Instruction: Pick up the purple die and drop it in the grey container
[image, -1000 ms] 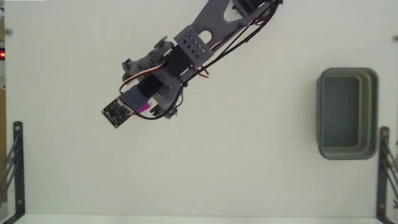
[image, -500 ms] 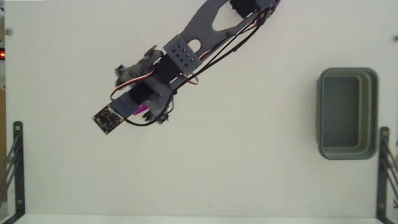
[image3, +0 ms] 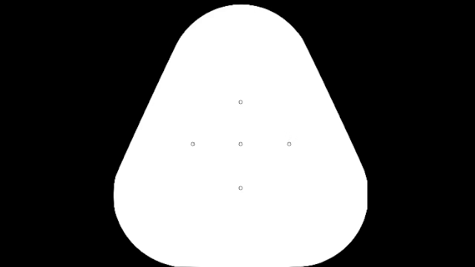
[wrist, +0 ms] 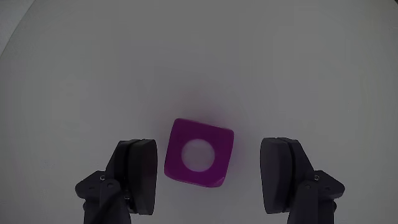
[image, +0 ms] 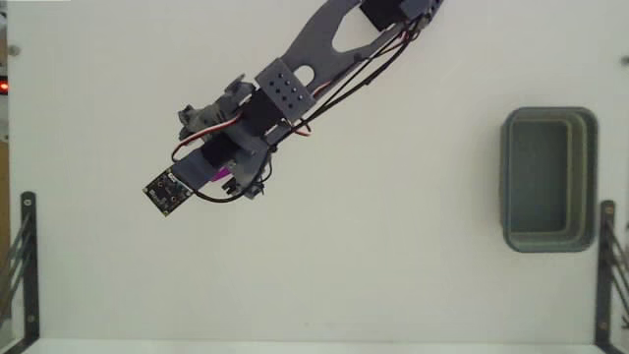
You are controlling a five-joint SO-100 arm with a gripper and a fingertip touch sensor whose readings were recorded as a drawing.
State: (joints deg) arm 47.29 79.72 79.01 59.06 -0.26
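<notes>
In the wrist view the tool (wrist: pixel 208 186) is standing wide, its two dark fingers (wrist: pixel 138 174) flanking the purple die (wrist: pixel 198 153), which is lying on the plain white surface (wrist: pixel 199 56) in the lower centre without touching either. In the fixed view the grey container (image: pixel 548 179) is sitting far off at the right edge, black brackets (image: pixel 22 265) showing at the surface's lower corners.

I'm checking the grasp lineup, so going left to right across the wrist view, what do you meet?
Left finger → purple die → right finger, all over the white table. The die sits nearer the left finger, with a visible gap on each side.
</notes>
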